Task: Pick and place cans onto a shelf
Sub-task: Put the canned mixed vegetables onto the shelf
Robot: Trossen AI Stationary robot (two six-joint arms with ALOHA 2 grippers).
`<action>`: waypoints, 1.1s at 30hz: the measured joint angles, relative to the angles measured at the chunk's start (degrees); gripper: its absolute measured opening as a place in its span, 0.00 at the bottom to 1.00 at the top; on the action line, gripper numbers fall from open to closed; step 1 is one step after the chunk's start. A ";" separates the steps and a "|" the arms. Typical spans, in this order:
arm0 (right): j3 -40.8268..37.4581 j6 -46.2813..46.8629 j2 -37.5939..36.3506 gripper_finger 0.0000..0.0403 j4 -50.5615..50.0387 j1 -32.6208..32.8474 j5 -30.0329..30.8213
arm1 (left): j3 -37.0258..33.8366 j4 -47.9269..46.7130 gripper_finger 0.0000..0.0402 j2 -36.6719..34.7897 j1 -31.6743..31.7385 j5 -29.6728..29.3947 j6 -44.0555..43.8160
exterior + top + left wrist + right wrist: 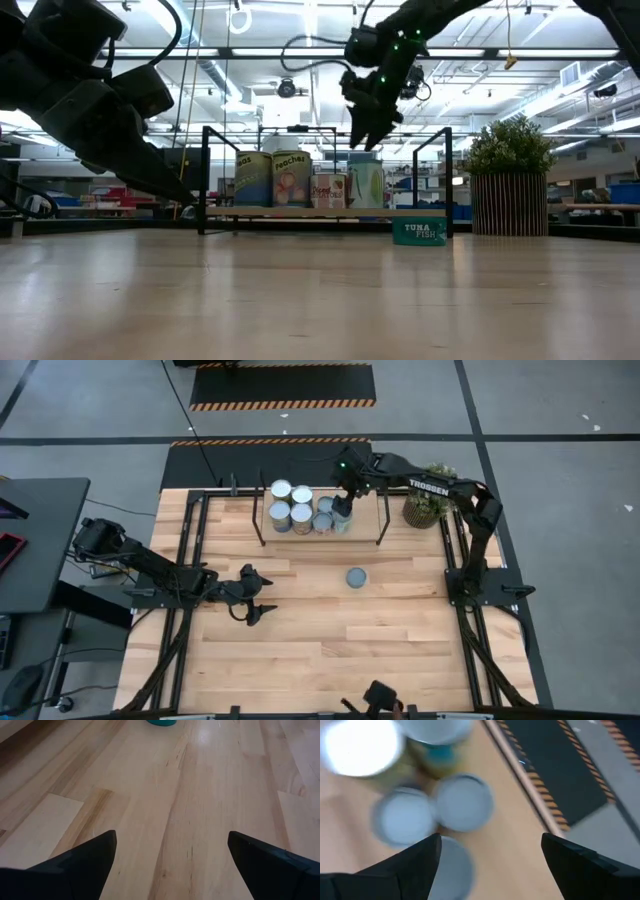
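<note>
Several cans (300, 508) with silver tops stand close together on the light-wood shelf (365, 530), between its black posts at the table's far side. In the low view they stand in a row (291, 178). My right gripper (343, 508) hovers open just above the cans at the right end of the group (365, 185), fingers pointing down. Its wrist view shows the round tops (464, 802) below its spread fingers. A flat teal tuna can (356, 577) rests on its base on the table in front of the shelf. My left gripper (255, 598) is open and empty, low over the table's left middle.
A potted green plant (428, 508) stands at the table's far right, beside the shelf. Black frame rails (190, 550) run along the table's left and right sides. Bare wood (350, 650) lies between the teal can and the near edge.
</note>
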 joint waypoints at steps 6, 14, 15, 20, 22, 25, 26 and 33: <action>-1.50 -0.18 0.01 0.87 3.59 -0.84 2.61 | 0.00 0.02 0.97 0.00 0.00 0.00 0.00; -6.81 -1.18 0.02 0.87 6.14 -0.95 2.87 | 0.00 0.02 0.97 0.00 0.00 -0.02 0.00; -7.22 -1.17 -0.07 0.87 6.43 -0.96 2.87 | 0.00 0.02 0.97 -0.01 0.00 -0.02 0.00; -7.91 -1.34 0.01 0.87 5.74 -0.99 3.02 | 0.00 0.02 0.97 0.00 0.00 -0.02 0.00; -7.91 -1.31 0.01 0.87 5.65 -0.86 2.98 | 0.00 0.02 0.97 0.00 0.00 0.00 0.00; -7.91 -1.18 0.01 0.87 5.51 -0.19 3.05 | 0.00 0.02 0.97 0.00 0.00 -0.02 0.02; -7.91 -1.18 0.01 0.87 5.41 0.13 3.04 | 0.00 0.02 0.97 -0.01 0.00 -0.02 0.04; -7.83 -1.08 -0.03 0.87 3.32 2.20 3.09 | 0.00 0.00 0.97 -0.01 0.00 -0.01 0.07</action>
